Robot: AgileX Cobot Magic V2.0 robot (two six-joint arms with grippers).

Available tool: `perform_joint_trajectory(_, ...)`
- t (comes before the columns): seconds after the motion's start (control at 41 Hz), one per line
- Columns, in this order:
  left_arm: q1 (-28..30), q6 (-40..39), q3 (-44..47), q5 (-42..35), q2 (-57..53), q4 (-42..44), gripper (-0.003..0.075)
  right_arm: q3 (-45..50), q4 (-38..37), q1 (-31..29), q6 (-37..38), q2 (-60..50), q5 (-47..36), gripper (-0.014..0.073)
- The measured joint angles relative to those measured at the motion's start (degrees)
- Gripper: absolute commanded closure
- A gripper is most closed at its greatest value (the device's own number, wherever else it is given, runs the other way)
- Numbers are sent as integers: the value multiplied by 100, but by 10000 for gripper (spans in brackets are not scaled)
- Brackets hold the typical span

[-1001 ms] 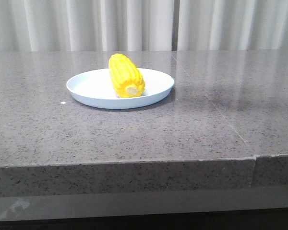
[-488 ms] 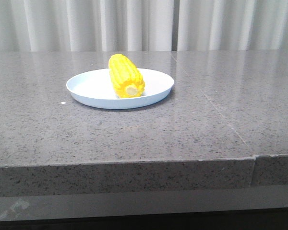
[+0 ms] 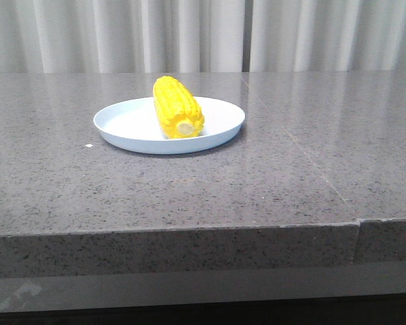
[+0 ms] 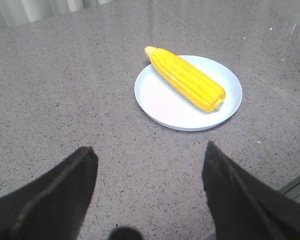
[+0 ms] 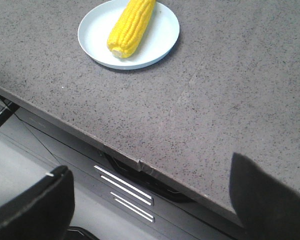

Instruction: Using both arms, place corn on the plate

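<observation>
The yellow corn [image 3: 177, 107] lies on the pale-blue plate [image 3: 128, 128] on the grey stone table, its pale cut end facing the front edge. It also shows in the left wrist view [image 4: 186, 78] on the plate [image 4: 160, 100], and in the right wrist view [image 5: 130, 26] on the plate [image 5: 162, 35]. My left gripper [image 4: 149, 155] is open and empty, well back from the plate over bare table. My right gripper [image 5: 151, 172] is open and empty, back over the table's front edge. Neither gripper shows in the front view.
The table's front edge [image 5: 85, 134] has a seam [image 3: 357, 223] near the right. Below the edge is a dark panel with metal strips [image 5: 122, 185]. White curtains [image 3: 203, 34] hang behind the table.
A faint shadow on the table right of the plate one second ago is gone. The corn and plate have not moved.
</observation>
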Motion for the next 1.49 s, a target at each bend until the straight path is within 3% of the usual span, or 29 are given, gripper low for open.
perform_joint_trajectory(0.122, 0, 0, 0, 0, 0, 0, 307, 5, 0, 0, 0, -23, -36, -46)
perform_joint_trajectory(0.22, 0, 0, 0, 0, 0, 0, 409, 5, 0, 0, 0, -23, -107, 41)
perform_joint_trajectory(0.44, 0, 0, 0, 0, 0, 0, 667, 5, 0, 0, 0, -23, -190, 495)
perform_joint_trajectory(0.513, 0, 0, 0, 0, 0, 0, 738, 5, 0, 0, 0, -23, -192, 602)
perform_joint_trajectory(0.562, 0, 0, 0, 0, 0, 0, 740, 5, 0, 0, 0, -23, -202, 659)
perform_joint_trajectory(1.294, 20, 0, 82, -95, -81, 0, 740, 5, 0, 0, -13, -23, -202, 662)
perform_joint_trajectory(1.49, 719, 0, 597, -561, -857, 57, 740, 5, 0, 0, -13, -23, -202, 662)
